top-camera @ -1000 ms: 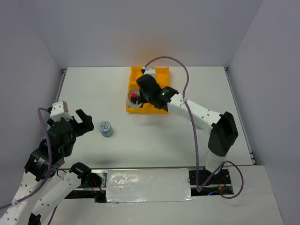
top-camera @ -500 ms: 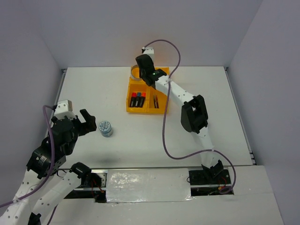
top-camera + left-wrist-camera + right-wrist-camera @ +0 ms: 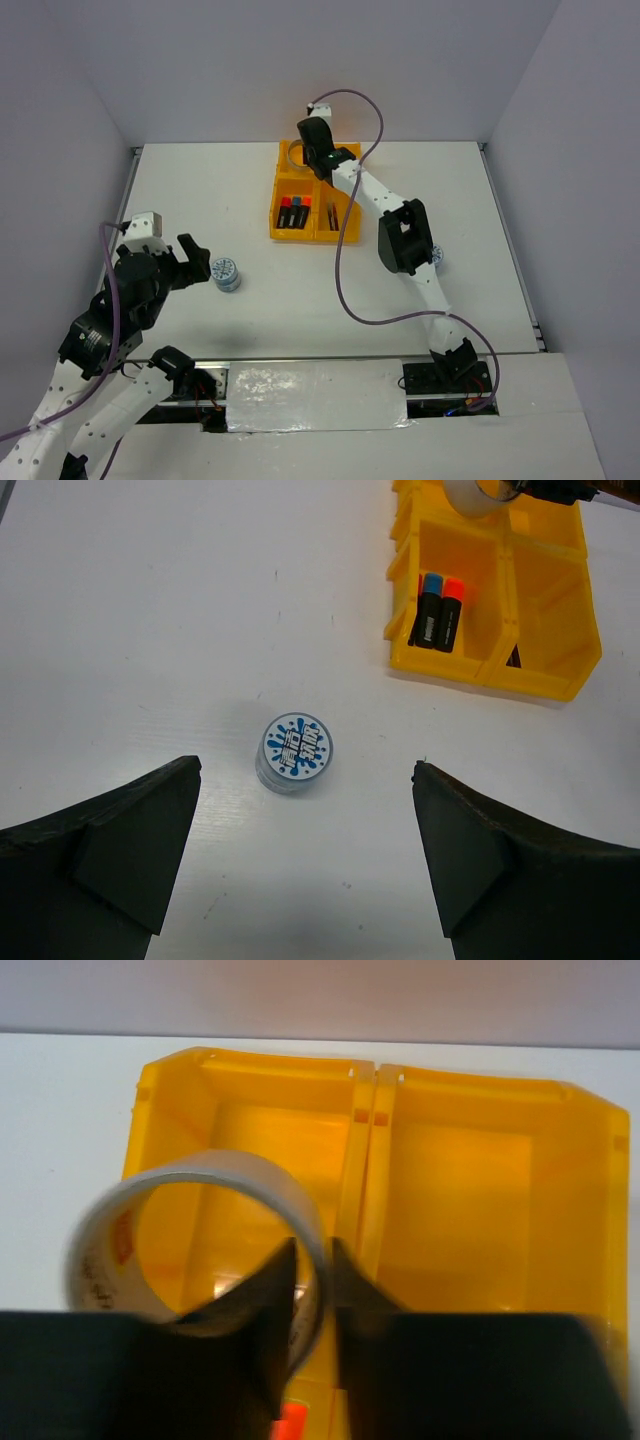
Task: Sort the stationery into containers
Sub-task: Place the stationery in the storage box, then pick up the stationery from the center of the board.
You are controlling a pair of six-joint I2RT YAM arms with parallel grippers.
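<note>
The yellow-orange tray (image 3: 348, 233) stands at the back middle of the table. My right gripper (image 3: 307, 157) is opening around the wall of the grey tape ring (image 3: 295, 153) over the tray's back left compartment; the right wrist view shows the ring (image 3: 222, 1164) between the fingers, the gripper (image 3: 312, 1268) above the tray (image 3: 455, 1165). Highlighters (image 3: 293, 212) lie in the front left compartment and pens (image 3: 331, 216) in the front right one. A blue-white roll (image 3: 226, 273) stands on the table. My left gripper (image 3: 190, 262) is open just left of it, with the roll (image 3: 297, 752) ahead between the jaws (image 3: 306, 770).
A second blue-white roll (image 3: 437, 258) peeks out beside the right arm's elbow. The left wrist view shows the tray (image 3: 530, 670) at the far right with the highlighters (image 3: 437, 615) inside. Walls close the table at the back and sides.
My right gripper has carried the tape ring from over the tray's front left compartment to its back left part. My left gripper has shifted slightly and stays open.
</note>
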